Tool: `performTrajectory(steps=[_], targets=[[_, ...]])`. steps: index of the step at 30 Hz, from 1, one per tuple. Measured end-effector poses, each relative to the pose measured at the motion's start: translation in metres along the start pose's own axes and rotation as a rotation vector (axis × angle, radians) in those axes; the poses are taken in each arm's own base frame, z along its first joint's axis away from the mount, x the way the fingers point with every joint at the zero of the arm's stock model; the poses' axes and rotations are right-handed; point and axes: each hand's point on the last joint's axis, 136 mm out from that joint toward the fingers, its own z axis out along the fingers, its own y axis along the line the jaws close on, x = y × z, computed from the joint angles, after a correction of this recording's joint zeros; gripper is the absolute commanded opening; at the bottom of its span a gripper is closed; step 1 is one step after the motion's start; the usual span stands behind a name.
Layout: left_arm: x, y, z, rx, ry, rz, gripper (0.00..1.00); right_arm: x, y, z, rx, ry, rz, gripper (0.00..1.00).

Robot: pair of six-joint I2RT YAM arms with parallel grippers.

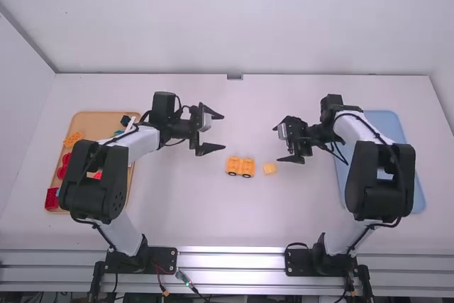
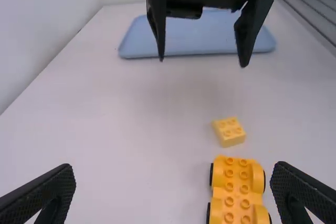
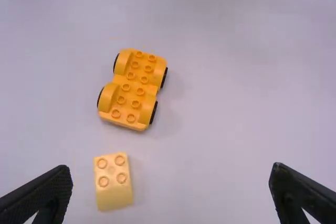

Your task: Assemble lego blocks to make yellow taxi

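I see the worktop (image 1: 213,221) with a tray on each side. Some blocks lie in the left tray (image 1: 96,120). One block (image 1: 52,199) is in its near left corner, and another (image 1: 125,120) is by its far right corner. The right tray (image 1: 419,193) is at the other side. Between the trays sits the wheel base (image 1: 233,166), with the small block (image 1: 269,168) just to its right, not touching.

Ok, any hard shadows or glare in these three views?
Right wrist view: soft, faint shadows beside the wheeled base and small yellow block, no hard edges. High view: bright streaks on the metal rails at the bottom. Left wrist view: no obvious glare; the right gripper looks dark against the blue tray.
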Motion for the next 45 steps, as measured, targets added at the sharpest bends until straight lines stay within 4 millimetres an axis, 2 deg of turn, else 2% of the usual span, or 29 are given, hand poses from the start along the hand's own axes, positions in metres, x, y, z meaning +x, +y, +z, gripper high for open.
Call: performTrajectory(steps=[5,8,12,15,19,25,28,32,40,41,45], targets=[[0.007,-0.007,0.001,-0.007,-0.011,0.040,0.99,0.022,0.001,0.016,0.075,0.017,0.038,0.99],[0.014,-0.014,0.001,-0.018,-0.019,0.073,0.99,0.031,0.019,0.027,0.070,0.015,0.095,0.99],[0.018,-0.019,0.002,-0.029,-0.029,0.112,0.99,0.039,0.040,0.036,0.057,0.012,0.144,0.99],[0.020,-0.022,0.002,-0.030,-0.031,0.118,0.99,0.040,0.046,0.040,0.056,0.011,0.151,0.99],[0.021,-0.023,0.002,-0.026,-0.030,0.113,0.99,0.039,0.047,0.044,0.048,0.019,0.144,0.99],[0.021,-0.023,0.002,-0.026,-0.030,0.111,0.99,0.038,0.035,0.056,0.066,0.037,0.113,0.99],[0.021,-0.025,0.003,-0.019,-0.033,0.104,0.99,0.049,0.052,0.064,0.002,0.031,0.206,0.99],[0.021,-0.026,0.003,-0.016,-0.031,0.097,0.99,0.061,0.065,0.064,-0.041,0.011,0.271,0.99],[0.022,-0.027,0.003,-0.013,-0.029,0.089,0.99,0.069,0.045,0.062,0.015,-0.014,0.255,1.00],[0.022,-0.027,0.003,-0.013,-0.030,0.090,0.99,0.069,0.045,0.063,0.016,-0.014,0.253,0.93],[0.022,-0.027,0.003,-0.013,-0.030,0.089,0.99,0.069,0.045,0.067,0.010,-0.006,0.245,0.84]])
